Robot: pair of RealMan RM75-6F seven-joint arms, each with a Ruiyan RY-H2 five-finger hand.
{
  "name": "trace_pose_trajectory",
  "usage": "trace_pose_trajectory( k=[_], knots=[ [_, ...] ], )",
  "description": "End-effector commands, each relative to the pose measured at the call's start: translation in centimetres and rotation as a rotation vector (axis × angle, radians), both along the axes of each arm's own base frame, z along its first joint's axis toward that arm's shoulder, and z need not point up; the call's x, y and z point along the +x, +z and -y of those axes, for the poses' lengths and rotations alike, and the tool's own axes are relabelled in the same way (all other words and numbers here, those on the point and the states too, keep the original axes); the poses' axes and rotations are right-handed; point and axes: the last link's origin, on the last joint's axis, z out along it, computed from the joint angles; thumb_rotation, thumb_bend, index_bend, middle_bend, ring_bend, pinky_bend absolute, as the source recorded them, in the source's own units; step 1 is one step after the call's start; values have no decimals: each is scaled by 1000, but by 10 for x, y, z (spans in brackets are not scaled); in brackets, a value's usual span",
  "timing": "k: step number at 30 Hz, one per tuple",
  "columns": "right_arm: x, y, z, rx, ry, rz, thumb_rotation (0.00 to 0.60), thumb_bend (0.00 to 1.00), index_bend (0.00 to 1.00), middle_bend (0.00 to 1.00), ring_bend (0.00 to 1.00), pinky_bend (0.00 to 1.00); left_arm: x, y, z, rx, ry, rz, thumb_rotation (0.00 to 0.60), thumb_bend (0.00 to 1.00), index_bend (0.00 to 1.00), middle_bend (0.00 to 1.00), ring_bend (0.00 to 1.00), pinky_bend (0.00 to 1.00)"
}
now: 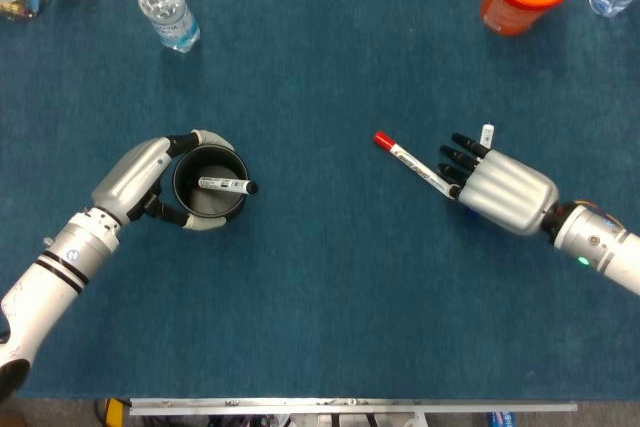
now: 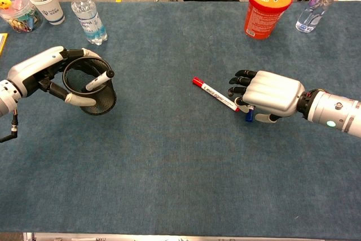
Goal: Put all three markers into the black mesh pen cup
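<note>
Presently: left robot hand [image 2: 42,74] wrapped around cup [image 2: 93,88], one black marker [image 1: 228,186] leaning inside. Red marker [image 2: 215,95] on table [image 2: 169,156], long axis diagonal, cap pointing away from right robot hand [image 2: 265,97], tail at its fingertips [image 1: 462,159]; whether pinched, cannot tell. Blue marker [image 2: 248,116] partly beneath that palm. Right hand nearer both.

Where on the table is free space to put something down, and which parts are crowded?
The widest bare stretch lies between the black mesh pen cup in the left hand and the red marker by the right hand, running down to the near edge. The far corners are crowded: water bottle and paper cup on one side, orange canister on the other.
</note>
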Motion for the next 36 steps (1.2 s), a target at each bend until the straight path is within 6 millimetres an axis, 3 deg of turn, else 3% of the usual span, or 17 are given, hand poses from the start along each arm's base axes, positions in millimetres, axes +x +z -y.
trace_pose_trajectory(
  k=[1,20,36],
  knots=[
    [-2,0,-1,1,1,-4,600,252,526,250,126,118,0,0,0,-1,-1,0,600,109,303,347,331,234],
    [-7,-2,-3,-3,8,-18,600,253,543,250,127,118,2,-1,0,-2,-6,3,600,109,303,346,331,234],
    [-7,3,-2,-30,-18,22,600,308,646,277,127,119,1,1,0,0,-5,3,600,109,303,346,332,234]
  ],
)
